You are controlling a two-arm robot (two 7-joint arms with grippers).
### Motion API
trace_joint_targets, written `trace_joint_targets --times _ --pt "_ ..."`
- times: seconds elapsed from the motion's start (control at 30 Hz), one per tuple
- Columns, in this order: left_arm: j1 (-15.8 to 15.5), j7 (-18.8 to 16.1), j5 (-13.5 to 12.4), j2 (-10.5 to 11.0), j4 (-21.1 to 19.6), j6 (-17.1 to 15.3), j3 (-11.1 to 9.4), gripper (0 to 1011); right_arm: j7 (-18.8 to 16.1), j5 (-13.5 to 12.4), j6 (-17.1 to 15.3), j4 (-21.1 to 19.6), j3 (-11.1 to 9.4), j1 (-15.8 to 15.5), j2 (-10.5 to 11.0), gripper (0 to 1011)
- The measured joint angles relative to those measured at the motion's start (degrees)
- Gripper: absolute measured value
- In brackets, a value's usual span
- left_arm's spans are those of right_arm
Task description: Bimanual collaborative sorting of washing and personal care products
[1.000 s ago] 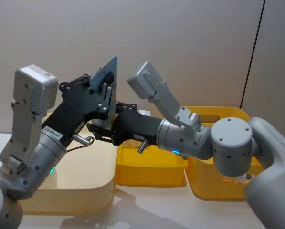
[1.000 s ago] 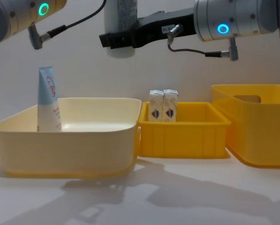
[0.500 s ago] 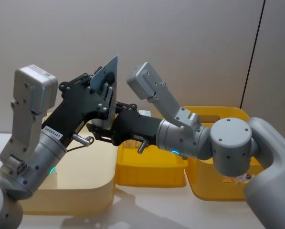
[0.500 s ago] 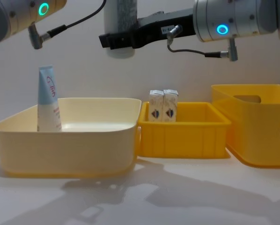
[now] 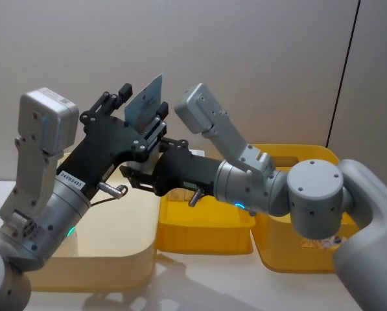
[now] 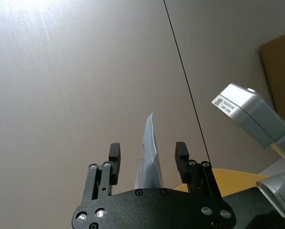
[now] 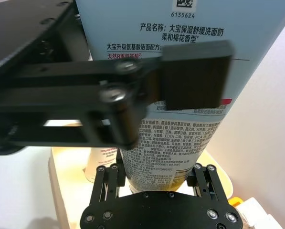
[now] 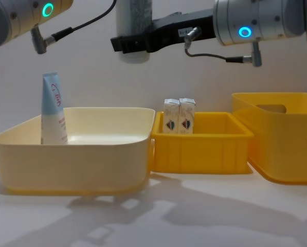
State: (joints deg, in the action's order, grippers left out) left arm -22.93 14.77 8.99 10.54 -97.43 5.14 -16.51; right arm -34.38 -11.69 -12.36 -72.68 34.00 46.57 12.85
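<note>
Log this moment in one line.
phase: mid-air handover | left gripper: open, either side of tube | right gripper: shut on tube | bin: second tube upright

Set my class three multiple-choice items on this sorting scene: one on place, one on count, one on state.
1. Where do the cartons stand? A cream bin; B small yellow bin; C large yellow bin.
2. How many tubes stand in the cream bin? A one; B two; C three.
3. How are the left jaws set around the raised tube? A open; B clamped; C shut beside it.
Answers: B, they rise from its left end; A, a single tube stands there; A, gaps show on both sides of the raised tube.
</note>
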Motion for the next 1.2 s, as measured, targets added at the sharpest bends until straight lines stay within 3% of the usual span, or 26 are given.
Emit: trace_joint_targets --times 0.3,0.43,1.2 --pt "0.0 0.0 0.0 0.0 0.0 0.0 0.0 930 2.4 -0.2 0.0 0.1 -1.6 0.0 1.0 665" --pt "0.0 0.0 0.0 0.0 0.0 0.0 0.0 1003 3.8 -0.2 -0.2 0.1 -2.6 0.0 1.6 666" --pt "0.0 0.0 0.0 0.0 0.0 0.0 0.0 1003 13.9 3.5 -5.3 1.2 -8.2 0.7 5.2 666"
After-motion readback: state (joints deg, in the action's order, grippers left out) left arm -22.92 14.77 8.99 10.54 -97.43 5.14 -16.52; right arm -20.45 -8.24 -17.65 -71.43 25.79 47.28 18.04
